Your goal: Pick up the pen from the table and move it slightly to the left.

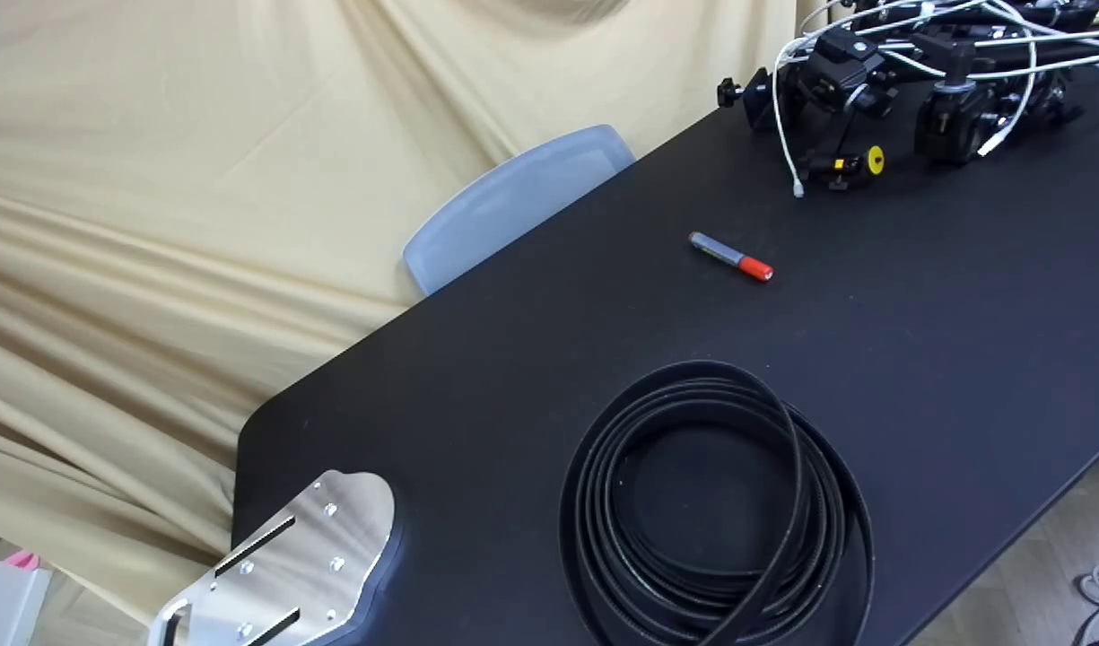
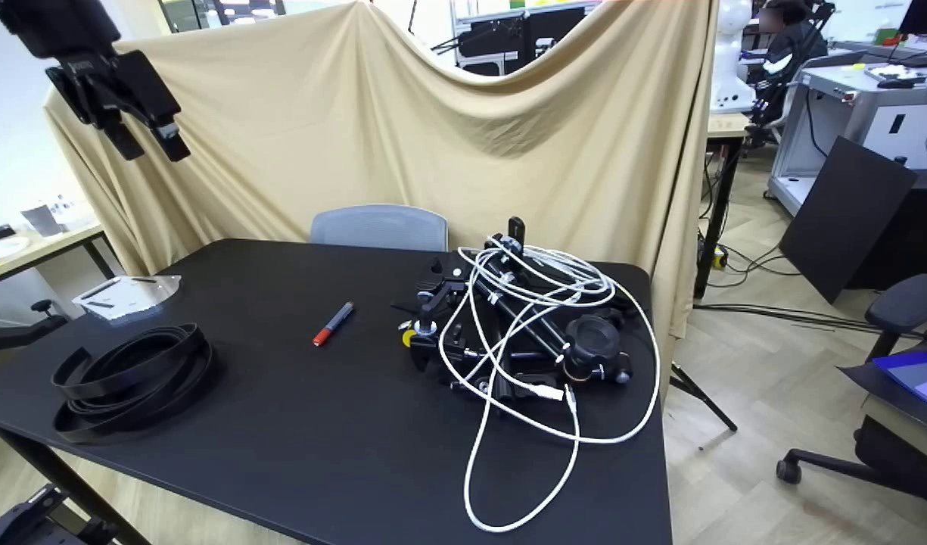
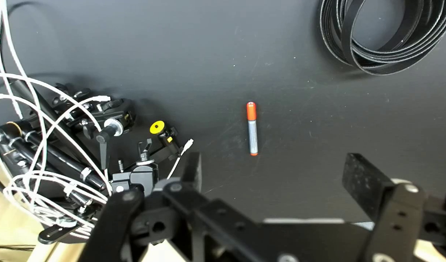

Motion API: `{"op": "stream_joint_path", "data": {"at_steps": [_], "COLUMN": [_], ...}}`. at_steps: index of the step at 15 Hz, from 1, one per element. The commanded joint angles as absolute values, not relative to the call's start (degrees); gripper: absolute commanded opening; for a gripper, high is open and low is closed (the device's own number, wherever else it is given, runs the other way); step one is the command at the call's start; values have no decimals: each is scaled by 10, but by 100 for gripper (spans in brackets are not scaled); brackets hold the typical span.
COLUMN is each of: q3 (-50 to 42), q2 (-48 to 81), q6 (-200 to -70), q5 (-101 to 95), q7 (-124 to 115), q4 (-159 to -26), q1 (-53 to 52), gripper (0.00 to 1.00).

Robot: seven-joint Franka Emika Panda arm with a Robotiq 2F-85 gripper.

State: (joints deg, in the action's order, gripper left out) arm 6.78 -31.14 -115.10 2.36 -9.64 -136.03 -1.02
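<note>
1. Claw [image 3: 273, 173]: fingers [image 3: 366, 183] spread wide, nothing pinched. In an exterior view it hangs well above the surface [image 2: 319, 424].
2. Pen [image 3: 252, 128]: lying flat on the surface, between the black cable coil [image 1: 594, 502] and the pile of clamps and tubes [image 2: 539, 327], touching neither. Red cap [image 3: 251, 111] points away from the claw in the wrist view.
3. Status, my read: pre-grasp, pen not yet picked up.
4. Handling: looks like a plastic marker. Expect light, stiff, hard to damage. Modest squeeze should do.
5. Barrel [image 3: 253, 136] looks smooth and round, so probably slick and apt to roll if one finger lands first. Center before closing.
6. Grip spot: grey-blue barrel, about mid-length. Avoid the red cap; it could pull off or twist.
7. Alignment: closing direction looks near square to the pen, so little wrist turn needed. Pen sits somewhat left of the midline between the fingers in the wrist view; correct for that.
8. Thin part: fingertips must get almost down to the surface. Risk is scraping it or pinching too high and squirting the pen out.
9. Low lift, short shift is enough.
</note>
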Motion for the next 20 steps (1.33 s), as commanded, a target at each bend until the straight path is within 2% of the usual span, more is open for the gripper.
{"op": "stream_joint_path", "data": {"at_steps": [1, 12, 20], "q3": [64, 31, 29], "q2": [-311, -159, -27], "q6": [-1150, -1230, -1429], "q5": [21, 26, 11], "q7": [-98, -98, -98], "q4": [-1359, -1331, -1330], "q1": [-15, 7, 0], "gripper": [100, 100, 100]}}
